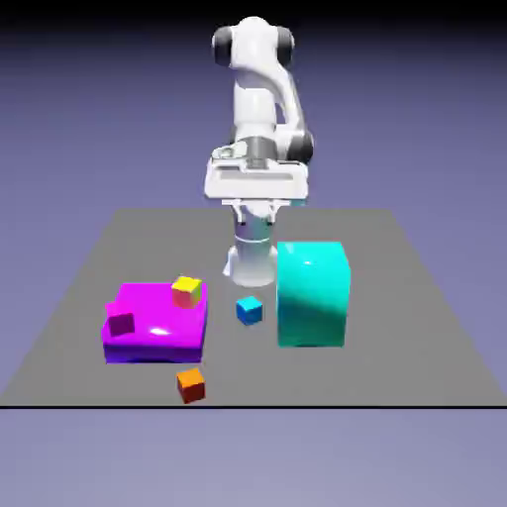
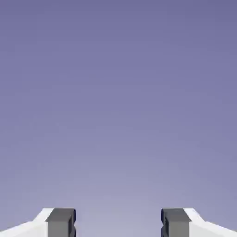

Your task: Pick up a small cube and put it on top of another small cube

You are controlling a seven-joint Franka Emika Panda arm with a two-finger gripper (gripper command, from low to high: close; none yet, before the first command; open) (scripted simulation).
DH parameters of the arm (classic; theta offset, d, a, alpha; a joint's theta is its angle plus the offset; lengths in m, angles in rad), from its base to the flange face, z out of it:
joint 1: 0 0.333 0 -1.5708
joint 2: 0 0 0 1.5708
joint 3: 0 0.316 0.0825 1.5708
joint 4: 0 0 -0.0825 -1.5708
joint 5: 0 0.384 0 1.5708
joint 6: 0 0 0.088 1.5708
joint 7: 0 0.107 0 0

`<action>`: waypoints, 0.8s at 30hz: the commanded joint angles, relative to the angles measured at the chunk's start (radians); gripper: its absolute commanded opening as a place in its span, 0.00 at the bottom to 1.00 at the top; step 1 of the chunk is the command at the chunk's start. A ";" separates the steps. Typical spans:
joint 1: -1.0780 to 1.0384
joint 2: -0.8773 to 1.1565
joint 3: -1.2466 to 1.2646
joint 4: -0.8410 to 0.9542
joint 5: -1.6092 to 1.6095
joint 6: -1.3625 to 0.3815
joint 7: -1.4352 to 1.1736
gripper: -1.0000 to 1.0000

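Your claw (image 2: 118, 224) hangs wide open, holding nothing, high over the surface's (image 1: 416, 327) far edge. Orange cube (image 1: 191, 384) sits by the near edge. Blue cube (image 1: 249, 311) lies mid-surface, between the cyan block (image 1: 313, 294) and magenta slab (image 1: 158, 324).

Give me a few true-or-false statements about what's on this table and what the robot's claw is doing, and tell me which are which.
1. The gripper is open with nothing between its fingers. True.
2. The orange-red cube sits on top of the blue cube. False: both rest on the table, apart from each other.
3. The yellow cube rests on the magenta slab. True.
4. The cyan block is smaller than the blue cube. False: it is far larger.
5. The hand view shows the orange-red cube. False: it shows only plain backdrop and the fingertips.
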 commanded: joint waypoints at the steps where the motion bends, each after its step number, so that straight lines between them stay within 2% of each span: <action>1: 0.005 0.036 -0.013 0.018 0.023 -0.011 -0.044 0.50; 24: 0.108 0.854 -0.323 0.422 0.555 -0.254 -1.044 0.50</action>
